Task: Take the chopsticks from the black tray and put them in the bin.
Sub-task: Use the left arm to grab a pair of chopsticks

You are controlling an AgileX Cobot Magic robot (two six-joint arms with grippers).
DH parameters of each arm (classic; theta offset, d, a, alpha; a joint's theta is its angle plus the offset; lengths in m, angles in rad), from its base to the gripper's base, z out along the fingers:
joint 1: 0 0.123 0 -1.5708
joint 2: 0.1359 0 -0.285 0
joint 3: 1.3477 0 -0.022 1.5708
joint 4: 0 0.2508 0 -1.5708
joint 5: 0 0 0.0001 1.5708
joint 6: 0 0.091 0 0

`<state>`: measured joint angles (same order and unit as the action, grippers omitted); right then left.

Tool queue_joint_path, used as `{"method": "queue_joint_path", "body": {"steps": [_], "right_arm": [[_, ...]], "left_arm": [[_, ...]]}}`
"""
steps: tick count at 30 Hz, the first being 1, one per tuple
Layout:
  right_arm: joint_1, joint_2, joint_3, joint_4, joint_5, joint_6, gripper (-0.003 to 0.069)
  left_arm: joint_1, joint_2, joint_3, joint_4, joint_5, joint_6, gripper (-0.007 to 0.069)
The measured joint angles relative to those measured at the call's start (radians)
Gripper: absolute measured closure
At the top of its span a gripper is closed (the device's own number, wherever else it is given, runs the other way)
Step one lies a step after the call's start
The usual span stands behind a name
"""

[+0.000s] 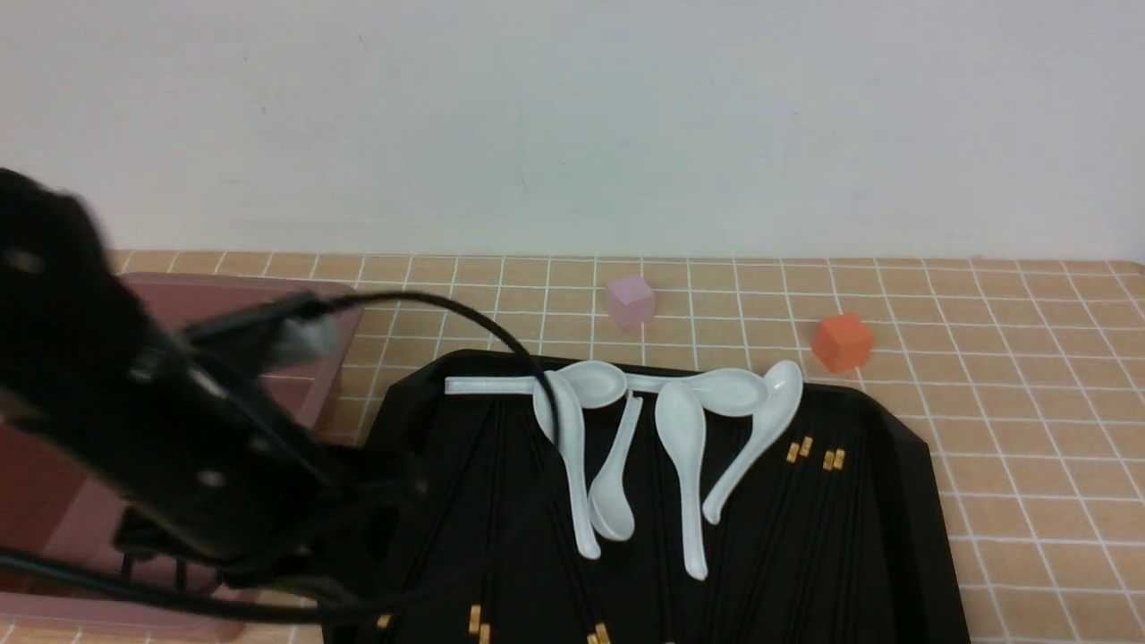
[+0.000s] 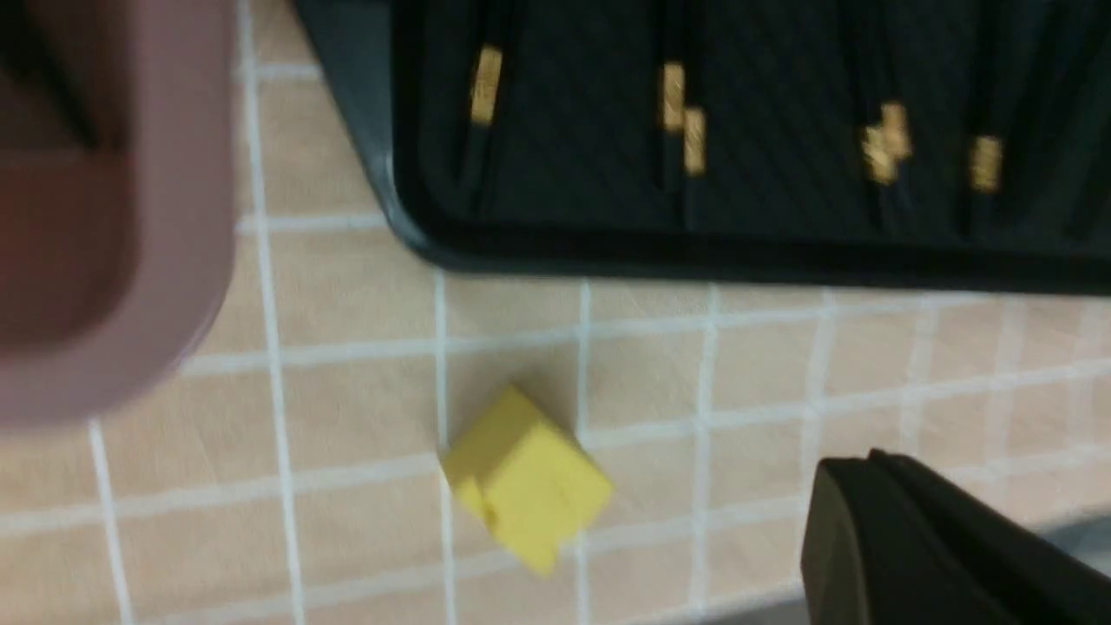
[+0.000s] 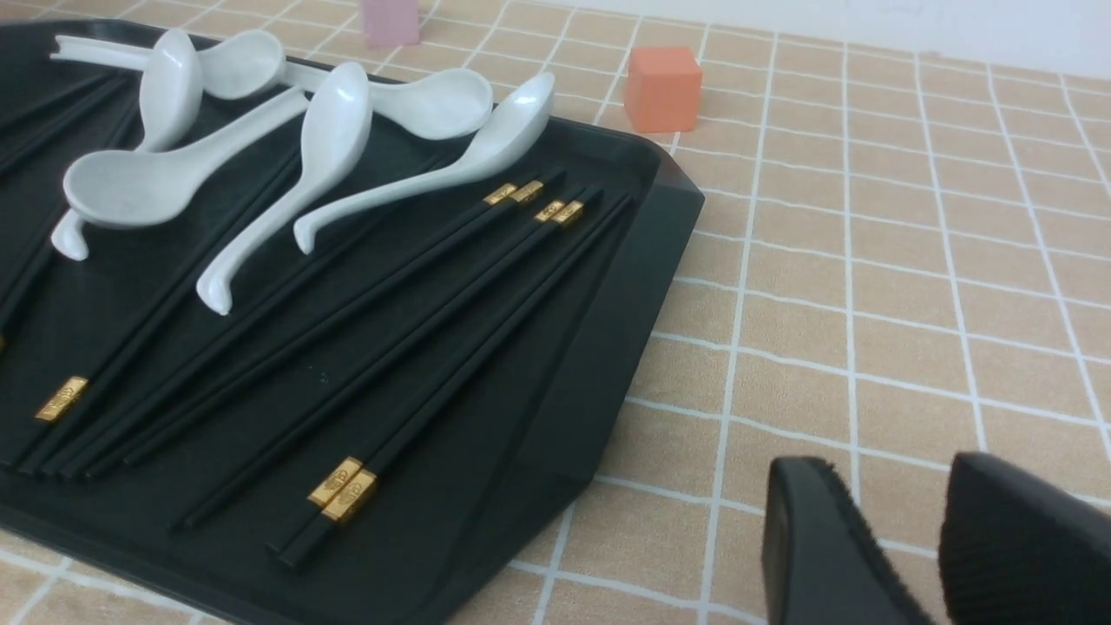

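Your right gripper (image 3: 903,495) hangs slightly parted and empty beside the black tray (image 3: 608,347), where the chopsticks (image 3: 451,347) lie. The bin (image 1: 54,510) stands to the tray's left. Your left gripper (image 2: 920,547) shows one finger, but is shut and empty. The gold-band markings are too small to read.

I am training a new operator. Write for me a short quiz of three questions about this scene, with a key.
1. True or false: the orange cube lies on the black tray.
2. How many white spoons lie on the tray? A) four B) six C) eight
3. The left wrist view shows a lone cube on the table; name its colour.
Key: 1 false; 2 B; 3 yellow.
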<state>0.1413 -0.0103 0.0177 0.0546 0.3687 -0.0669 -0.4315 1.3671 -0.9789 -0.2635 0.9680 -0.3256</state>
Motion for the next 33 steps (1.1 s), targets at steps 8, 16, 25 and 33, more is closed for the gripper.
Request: {"method": "queue_joint_path", "body": {"steps": [8,16,25,33], "right_arm": [[0.0,0.0,0.0,0.0,0.0,0.0,0.0419],[0.0,0.0,0.0,0.0,0.0,0.0,0.0419],[0.0,0.0,0.0,0.0,0.0,0.0,0.0419],[0.0,0.0,0.0,0.0,0.0,0.0,0.0419]], "left_arm": [[-0.111,0.201,-0.088,0.194,-0.002,-0.138,0.0514],[-0.113,0.404,-0.27,0.32,0.019,-0.136,0.0326],[-0.113,0.552,-0.353,0.451,-0.037,-0.112,0.0309],[-0.113,0.597,-0.356,0.493,-0.157,-0.112,0.0309]]}}
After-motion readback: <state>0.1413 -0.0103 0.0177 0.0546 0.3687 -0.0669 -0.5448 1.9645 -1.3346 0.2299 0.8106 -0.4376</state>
